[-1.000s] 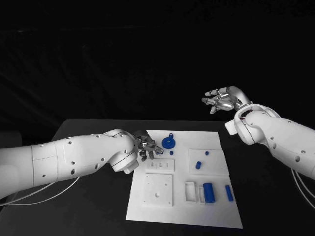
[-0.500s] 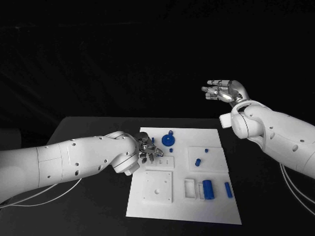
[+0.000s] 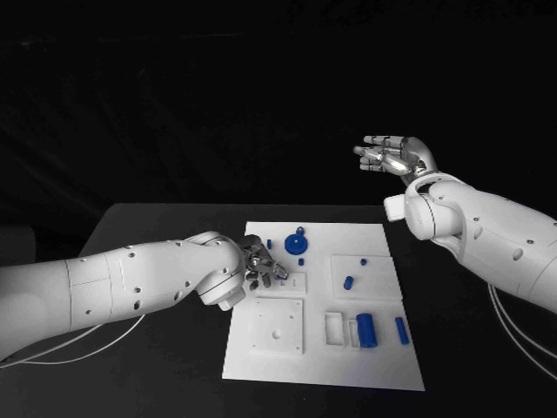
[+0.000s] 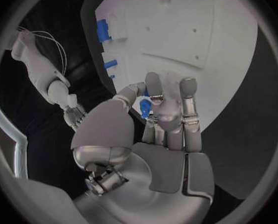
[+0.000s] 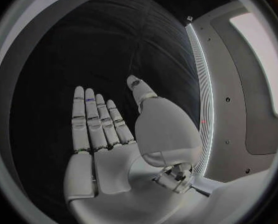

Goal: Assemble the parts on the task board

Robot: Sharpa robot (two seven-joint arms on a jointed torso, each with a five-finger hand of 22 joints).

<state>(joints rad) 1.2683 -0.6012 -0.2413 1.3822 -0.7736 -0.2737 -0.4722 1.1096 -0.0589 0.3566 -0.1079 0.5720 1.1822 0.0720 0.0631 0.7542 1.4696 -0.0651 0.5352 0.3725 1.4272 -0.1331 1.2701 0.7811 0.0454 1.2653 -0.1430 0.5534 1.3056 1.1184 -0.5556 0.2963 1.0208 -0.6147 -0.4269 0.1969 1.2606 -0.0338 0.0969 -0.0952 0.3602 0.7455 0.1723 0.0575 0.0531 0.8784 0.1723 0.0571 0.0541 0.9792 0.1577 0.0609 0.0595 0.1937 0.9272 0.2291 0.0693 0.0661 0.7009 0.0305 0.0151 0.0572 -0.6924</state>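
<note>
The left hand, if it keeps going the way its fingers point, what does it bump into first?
Probably the white board. The left hand points its fingers down at it, with a small blue piece pinched between them. How close they are is hard to judge.

task board (image 3: 381, 361): white, flat mid-table | blue parts (image 3: 366, 330): scattered on it

One white task board (image 3: 392, 357) lies in the lower middle of the frame. On it I count seven blue parts: one round disc piece (image 3: 296, 245), one large cylinder (image 3: 366, 330), and five small pegs. Two white arms enter, each with one silver hand.
</note>
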